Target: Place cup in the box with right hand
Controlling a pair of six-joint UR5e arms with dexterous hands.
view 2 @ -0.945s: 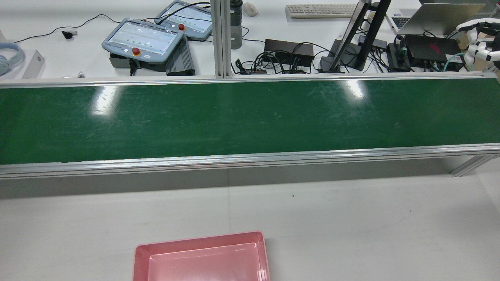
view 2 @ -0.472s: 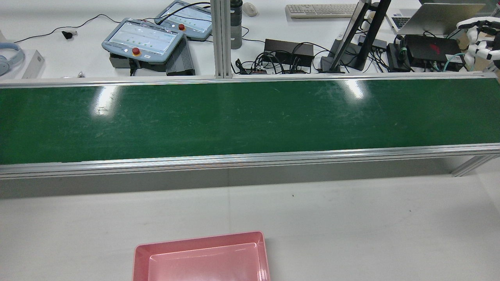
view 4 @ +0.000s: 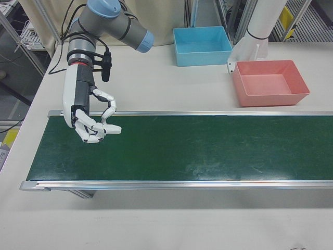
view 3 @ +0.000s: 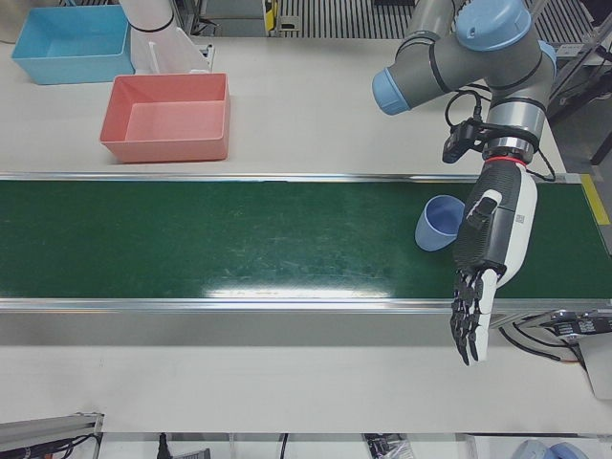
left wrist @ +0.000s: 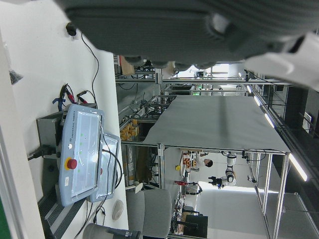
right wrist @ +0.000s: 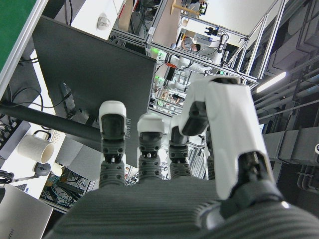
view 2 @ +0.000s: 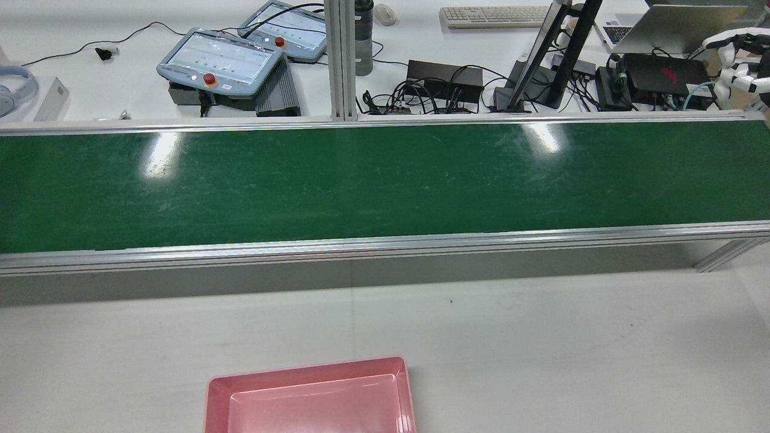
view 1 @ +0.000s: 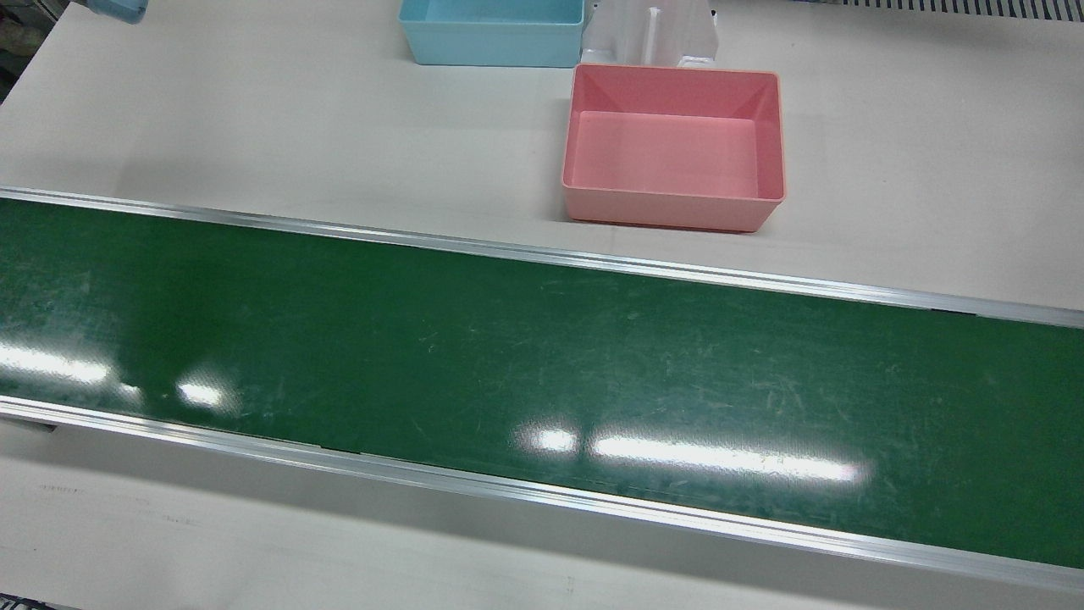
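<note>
A light blue cup (view 3: 437, 222) rests on the green belt (view 3: 239, 239) near its right end in the left-front view. Its right side is hidden behind my left hand (view 3: 488, 249), which hangs open with its fingers pointing nearly level and holds nothing. My right hand (view 4: 93, 124) hovers over the opposite end of the belt, fingers loosely curled and apart, also holding nothing. In the rear view the right hand (view 2: 737, 60) shows only at the right edge. The pink box (view 1: 669, 210) stands empty on the white table beside the belt. The cup does not appear in the front or rear views.
A blue box (view 1: 491, 51) stands behind the pink one, next to a white pedestal (view 1: 652, 38). Aluminium rails (view 1: 542, 258) line both sides of the belt. Beyond it, teach pendants (view 2: 219, 60), cables, a monitor stand (view 2: 541, 60) and a keyboard crowd a desk.
The right hand has stayed still at the right edge of the rear view. Nothing has visibly moved.
</note>
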